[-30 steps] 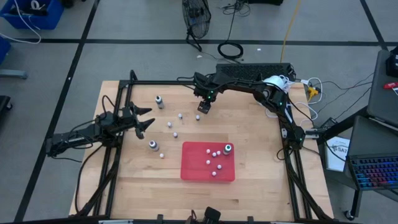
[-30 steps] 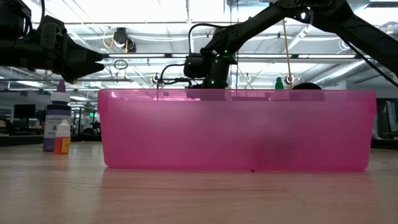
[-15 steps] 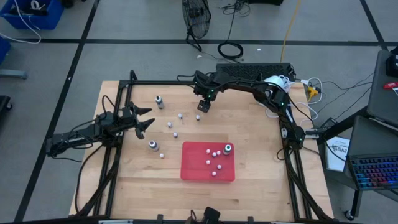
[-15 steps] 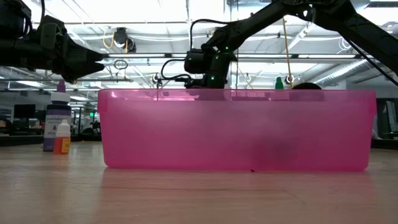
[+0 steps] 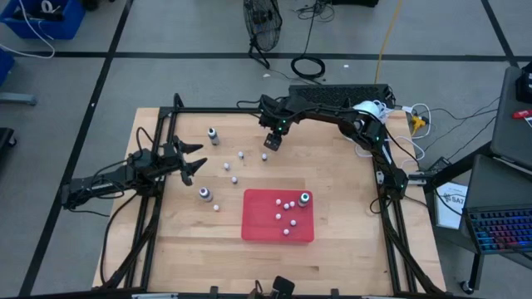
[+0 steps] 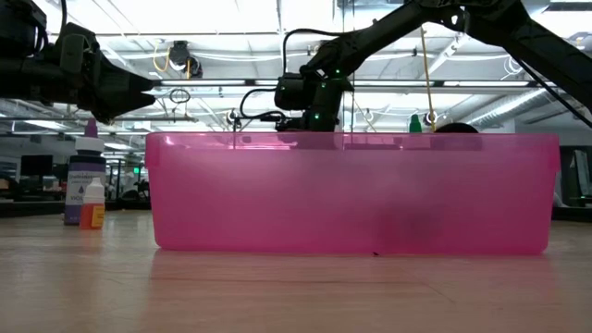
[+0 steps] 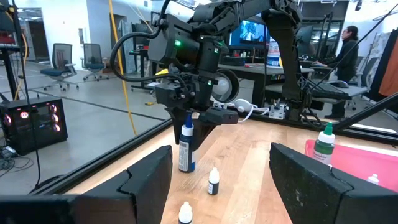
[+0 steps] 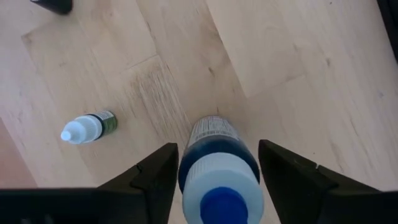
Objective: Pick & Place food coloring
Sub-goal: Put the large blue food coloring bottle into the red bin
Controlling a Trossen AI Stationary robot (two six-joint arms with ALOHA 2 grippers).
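Where the right gripper [image 5: 272, 143] hangs in the upper middle of the high view, a blue food coloring bottle [image 8: 217, 163] with a white shoulder and blue tip is seen between its fingers [image 8: 155, 176]; the jaws are set close on both sides of the bottle, but actual contact cannot be told. In the left wrist view the same bottle [image 7: 185, 147] is shown upright under that gripper, just left of centre, with a dark body and pale cap, its base at or very near the wooden table [image 5: 349, 199]. A small dropper bottle [image 8: 89, 127] standing upright is shown by the right wrist view, at centre left.

Other small pale bottles are scattered across the middle of the high view, and several sit in the red tray [image 5: 258, 226] at lower centre, along with a green-capped bottle [image 5: 305, 198]. In the low view the tray's pink wall [image 6: 351, 192] hides its contents. The left gripper [image 5: 197, 159] is held at centre left of the high view, its fingers spread and empty.
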